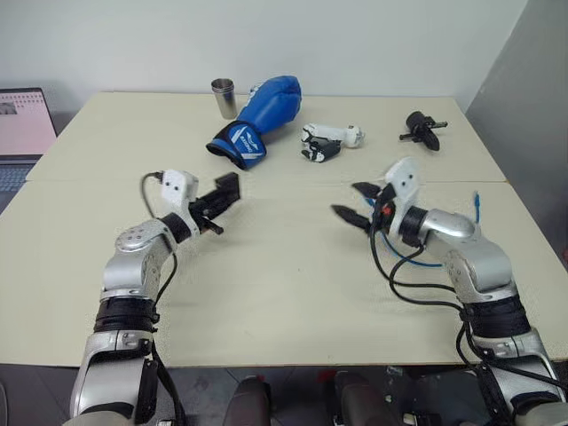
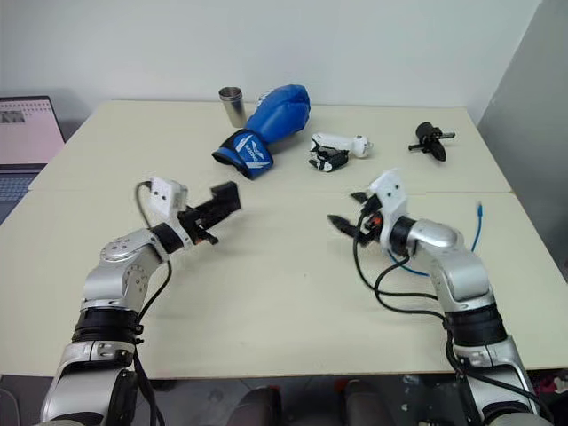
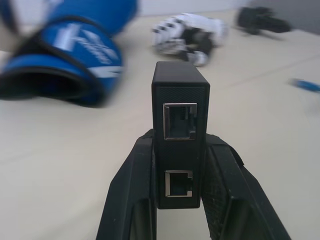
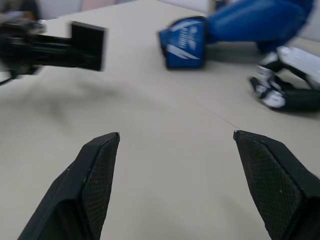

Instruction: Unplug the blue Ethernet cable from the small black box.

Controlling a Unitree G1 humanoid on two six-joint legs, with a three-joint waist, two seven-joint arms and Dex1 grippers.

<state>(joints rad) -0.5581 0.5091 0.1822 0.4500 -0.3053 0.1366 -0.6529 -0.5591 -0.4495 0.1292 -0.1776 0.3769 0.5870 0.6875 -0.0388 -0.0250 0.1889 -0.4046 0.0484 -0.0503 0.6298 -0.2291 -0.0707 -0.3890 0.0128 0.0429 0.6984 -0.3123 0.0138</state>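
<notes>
Left wrist view shows the left gripper (image 3: 181,200) clamped on the small black box (image 3: 180,125), both of its ports empty, held above the table (image 1: 284,293) left of centre. The right gripper (image 4: 175,165) stands wide and holds nothing. The blue Ethernet cable (image 2: 477,222) lies on the table near its right edge, beside the right arm. Judging by this, the unplugging looks done; what remains is probably setting the box down gently on bare table.

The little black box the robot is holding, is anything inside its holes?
No. The black box, shut in the left gripper, shows two empty sockets. The blue cable lies on the table. The box's back is hidden.
</notes>
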